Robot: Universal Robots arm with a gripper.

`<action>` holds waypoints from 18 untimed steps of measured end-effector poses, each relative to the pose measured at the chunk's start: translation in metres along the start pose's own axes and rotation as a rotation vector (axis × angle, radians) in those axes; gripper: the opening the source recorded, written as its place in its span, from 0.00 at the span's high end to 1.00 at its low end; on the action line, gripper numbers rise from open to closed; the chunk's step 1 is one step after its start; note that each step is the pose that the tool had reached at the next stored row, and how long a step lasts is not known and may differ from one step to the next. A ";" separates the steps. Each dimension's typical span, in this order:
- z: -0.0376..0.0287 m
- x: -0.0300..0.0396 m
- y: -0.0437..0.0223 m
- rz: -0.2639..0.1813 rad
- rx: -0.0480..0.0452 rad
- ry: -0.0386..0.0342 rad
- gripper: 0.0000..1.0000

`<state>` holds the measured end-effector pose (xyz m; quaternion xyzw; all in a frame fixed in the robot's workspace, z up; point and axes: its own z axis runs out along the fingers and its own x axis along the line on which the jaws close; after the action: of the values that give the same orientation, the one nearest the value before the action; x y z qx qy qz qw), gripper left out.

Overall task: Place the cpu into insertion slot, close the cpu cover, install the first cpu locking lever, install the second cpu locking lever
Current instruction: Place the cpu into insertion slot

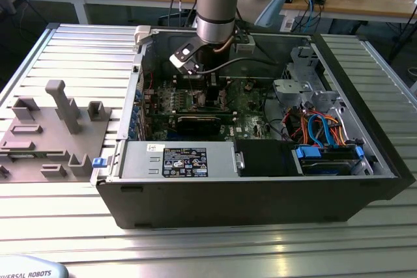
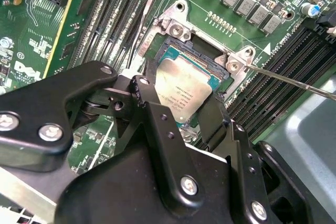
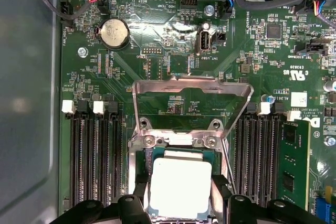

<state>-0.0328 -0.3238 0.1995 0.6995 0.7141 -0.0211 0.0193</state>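
Note:
In both wrist views the cpu [image 2: 184, 90] [image 3: 180, 184], a flat square chip with a silvery top, sits between my gripper's [image 2: 181, 99] [image 3: 180, 195] black fingers [image 2: 149, 95], which press on its two opposite edges. It hangs slightly tilted just over the insertion slot [image 2: 181, 51] [image 3: 156, 154], a dark socket with a metal rim in the green board. The cpu cover [image 3: 191, 83] is swung open and stands up beyond the slot. A thin wire locking lever [image 2: 291, 81] sticks out beside the socket. In the exterior view my gripper [image 1: 207, 81] reaches down into the computer case.
Black memory slots [image 3: 94, 161] flank the socket, one holding a green memory stick [image 3: 293, 166]. A coin battery [image 3: 114, 32] and cables lie beyond the cover. The open case [image 1: 260, 193] holds a drive cage [image 1: 306, 89] and coloured cables; a grey fixture [image 1: 52, 128] stands at the exterior view's left.

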 end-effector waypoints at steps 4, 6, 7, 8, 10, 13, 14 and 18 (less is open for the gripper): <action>-0.0011 -0.0001 -0.0015 -0.004 -0.0009 -0.0002 0.45; -0.0010 0.0000 -0.0022 -0.020 -0.0022 0.0005 0.45; -0.0010 -0.0001 -0.0025 -0.031 -0.0025 -0.0002 0.45; -0.0011 -0.0001 -0.0029 -0.039 -0.0028 -0.0004 0.45; -0.0012 -0.0002 -0.0030 -0.046 -0.0032 -0.0004 0.45; -0.0010 -0.0008 -0.0031 -0.045 -0.0032 -0.0005 0.45; -0.0008 -0.0015 -0.0031 -0.045 -0.0032 -0.0005 0.45; -0.0003 -0.0023 -0.0031 -0.045 -0.0032 -0.0005 0.45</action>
<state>-0.0359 -0.3261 0.1999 0.6831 0.7297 -0.0206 0.0201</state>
